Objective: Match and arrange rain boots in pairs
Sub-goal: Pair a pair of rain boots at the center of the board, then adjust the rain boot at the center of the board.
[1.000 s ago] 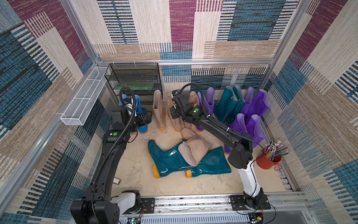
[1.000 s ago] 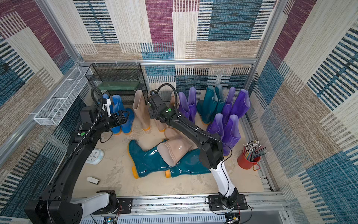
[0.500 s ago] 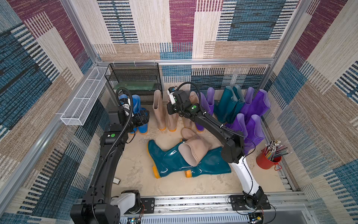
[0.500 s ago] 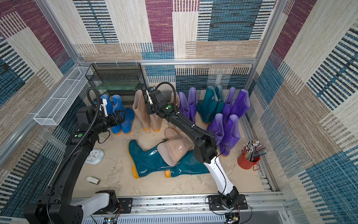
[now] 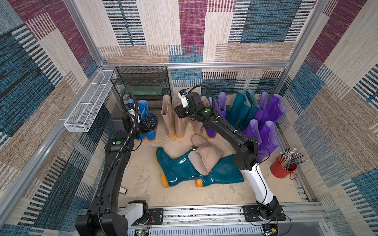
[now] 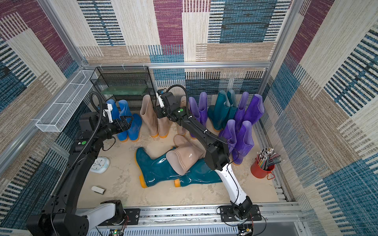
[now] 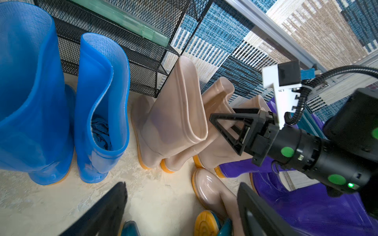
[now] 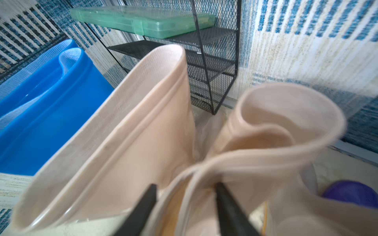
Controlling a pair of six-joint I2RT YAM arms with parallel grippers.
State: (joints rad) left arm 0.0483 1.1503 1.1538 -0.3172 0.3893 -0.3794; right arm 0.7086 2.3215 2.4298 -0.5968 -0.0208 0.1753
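The right gripper (image 8: 185, 187) is hanging over the beige boots (image 5: 167, 114) that are standing in a row in front of the rack (image 5: 143, 81). Its jaws are standing apart, one on each side of the soft, folded rim of the second beige boot (image 8: 266, 126). This rim is blurred in the right wrist view, but it seems to be lying loose between the jaws, not pinched. The first beige boot (image 8: 114, 132) is standing just beside it, on the side of the blue boots (image 7: 41, 92). The third beige boot (image 5: 198, 127) is standing behind the right arm, next to a purple pair (image 5: 219, 104).

The left gripper (image 7: 182, 186) is hovering high near the blue boots, which are standing upright side by side at the left end of the rack. Its jaws are wide open and are holding nothing.

In the middle of the floor, two teal boots (image 5: 180, 167) are lying on their sides with the soles toward the left arm. A fourth beige boot (image 5: 204, 159) is lying across them. By the back wall a teal pair (image 5: 241, 110) is standing upright. More purple boots (image 5: 270, 110) are standing to its right, and another purple pair (image 5: 262, 137) is standing in front of those. A red cup (image 5: 280, 173) of pencils is standing near the right wall, and a small clock (image 6: 99, 165) is lying beside the left arm.
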